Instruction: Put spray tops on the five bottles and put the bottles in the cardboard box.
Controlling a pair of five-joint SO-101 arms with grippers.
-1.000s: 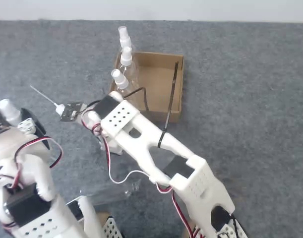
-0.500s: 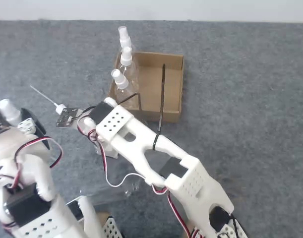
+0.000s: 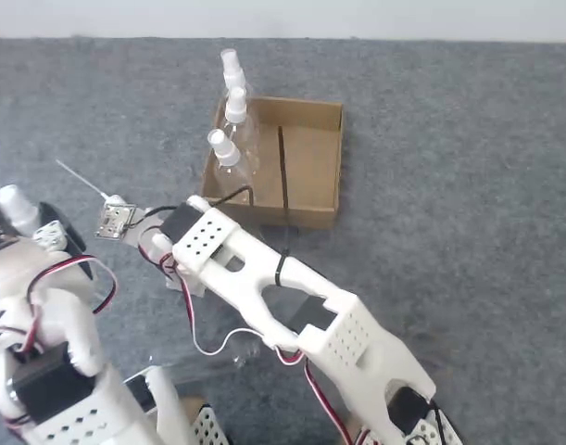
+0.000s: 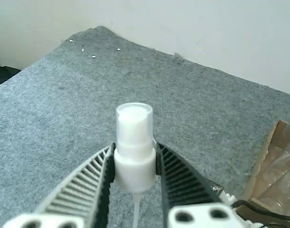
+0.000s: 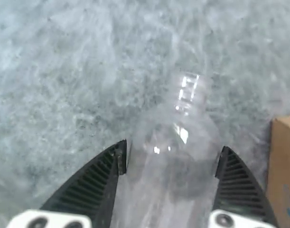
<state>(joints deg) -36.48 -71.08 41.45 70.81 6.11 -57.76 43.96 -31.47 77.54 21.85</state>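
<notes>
Left gripper (image 4: 134,151) narrow, clamped on a white spray top (image 4: 134,130): top upright, thin tube hanging between the jaws. Right gripper (image 5: 173,146) spread wide, open around the body of a clear bottle (image 5: 182,123), neck bare, pointing away over the grey mat (image 3: 449,139). Cardboard box (image 3: 306,217) sits upper centre in the high view. Three capped bottles (image 3: 234,107) stand along its left wall, the rest of its floor is free, and a black cable (image 3: 283,167) crosses over it. Another spray top (image 3: 110,199) lies on the mat left of the box. Mat right of the box is open. Wrist views give the grippers, high view gives the box layout.
</notes>
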